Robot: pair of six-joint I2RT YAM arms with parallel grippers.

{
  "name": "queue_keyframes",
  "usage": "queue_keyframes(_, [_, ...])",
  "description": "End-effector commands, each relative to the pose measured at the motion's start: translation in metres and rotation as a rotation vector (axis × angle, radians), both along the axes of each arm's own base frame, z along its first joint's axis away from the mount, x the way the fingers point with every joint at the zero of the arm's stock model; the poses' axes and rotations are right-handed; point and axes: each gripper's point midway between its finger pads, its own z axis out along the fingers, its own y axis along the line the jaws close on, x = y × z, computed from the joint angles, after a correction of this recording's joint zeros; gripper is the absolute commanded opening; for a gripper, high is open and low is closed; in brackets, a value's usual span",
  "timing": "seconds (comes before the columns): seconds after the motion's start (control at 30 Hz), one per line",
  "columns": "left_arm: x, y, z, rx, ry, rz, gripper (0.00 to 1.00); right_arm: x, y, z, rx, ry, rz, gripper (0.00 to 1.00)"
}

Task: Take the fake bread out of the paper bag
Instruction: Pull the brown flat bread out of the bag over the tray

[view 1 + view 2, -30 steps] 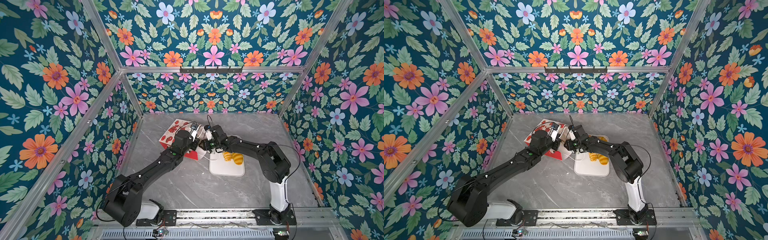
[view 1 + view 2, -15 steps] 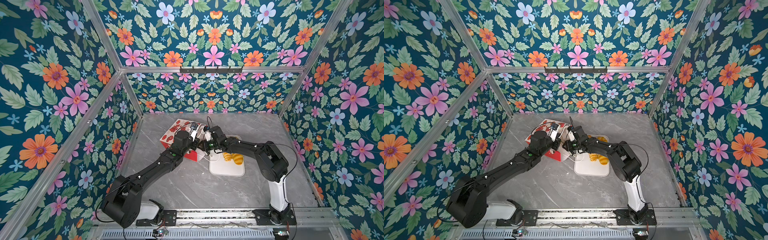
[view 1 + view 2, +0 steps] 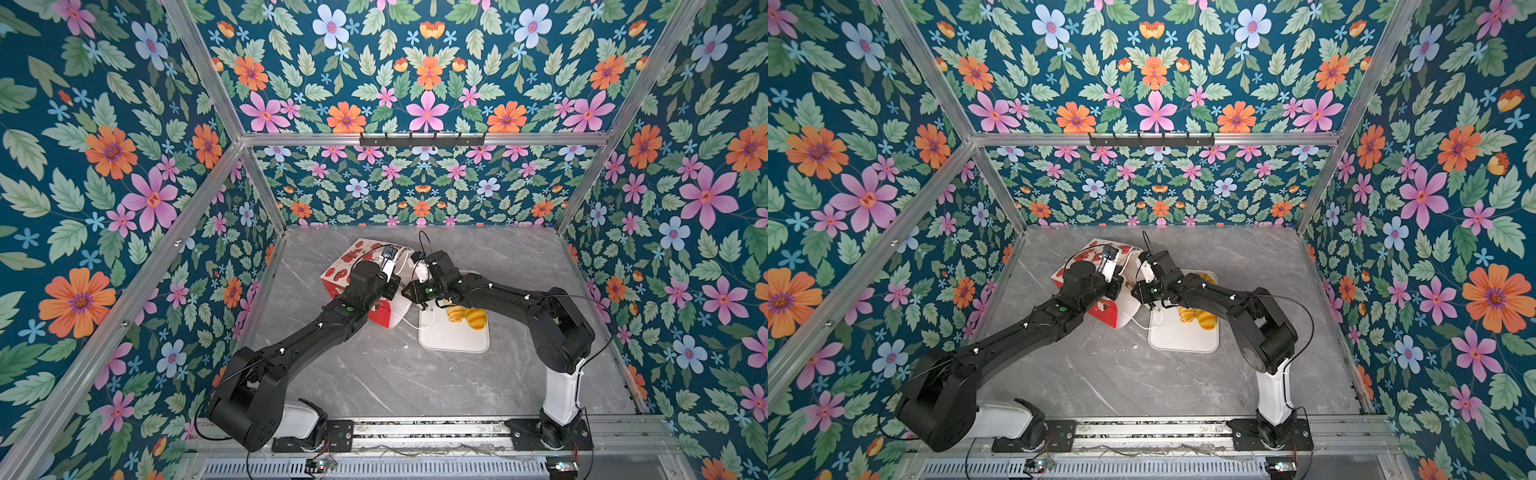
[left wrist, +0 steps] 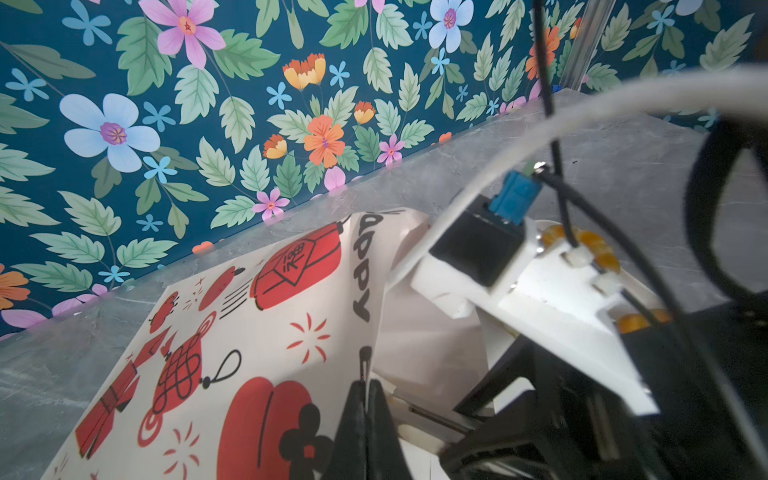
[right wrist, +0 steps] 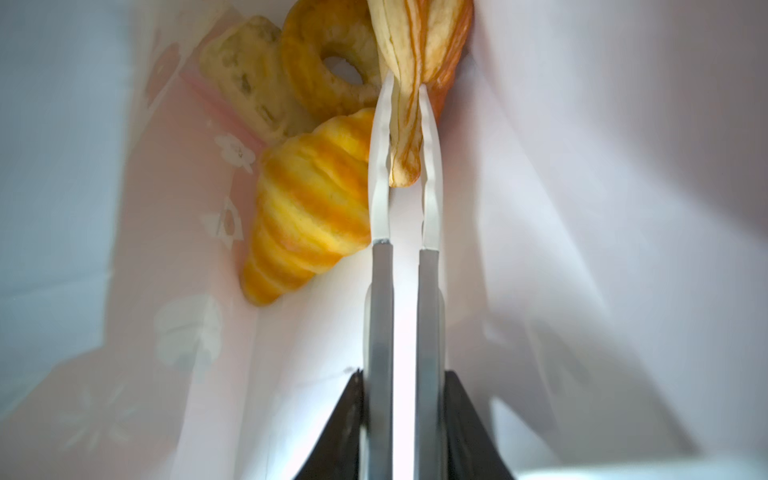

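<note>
The paper bag [image 3: 353, 266] lies on its side in both top views, its mouth turned towards the white tray. My left gripper [image 4: 366, 388] is shut on the upper rim of that mouth and holds it up. My right gripper [image 5: 406, 87] reaches into the bag, its white fingers [image 5: 380, 166] closed on the tip of a triangular puff [image 5: 415, 50], one piece of the fake bread. Beside it inside the bag lie a croissant [image 5: 311, 208], a ring [image 5: 328, 70] and a pale bun [image 5: 245, 79]. Two more golden pieces [image 3: 465, 316] rest on the tray.
The flat white tray [image 3: 453, 338] lies just right of the bag, and a white cord handle [image 3: 415, 324] trails over its near-left corner. Both wrists crowd together at the bag's mouth [image 3: 1129, 286]. Floral walls close in the grey marble table [image 3: 395, 382] on three sides.
The right gripper's fingers have closed in on the triangular puff, and it has edged slightly right and up. The left gripper still holds the rim in place.
</note>
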Motion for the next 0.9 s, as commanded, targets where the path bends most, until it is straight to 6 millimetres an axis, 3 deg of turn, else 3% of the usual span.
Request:
queue_keyframes(0.0, [0.008, 0.002, 0.006, -0.016, -0.016, 0.033, 0.00, -0.011, -0.008, 0.001, -0.040, 0.010, 0.028, 0.28])
queue_keyframes(0.57, [0.034, 0.003, 0.003, -0.067, 0.014, 0.130, 0.00, -0.066, -0.042, 0.026, -0.062, 0.061, 0.077, 0.27])
queue_keyframes(0.6, [0.035, 0.002, 0.004, -0.070, 0.013, 0.130, 0.00, -0.067, -0.045, 0.035, -0.052, 0.041, 0.065, 0.27])
queue_keyframes(0.87, [0.036, -0.002, 0.001, -0.089, 0.032, 0.115, 0.00, -0.056, -0.058, 0.048, -0.057, -0.057, -0.018, 0.27])
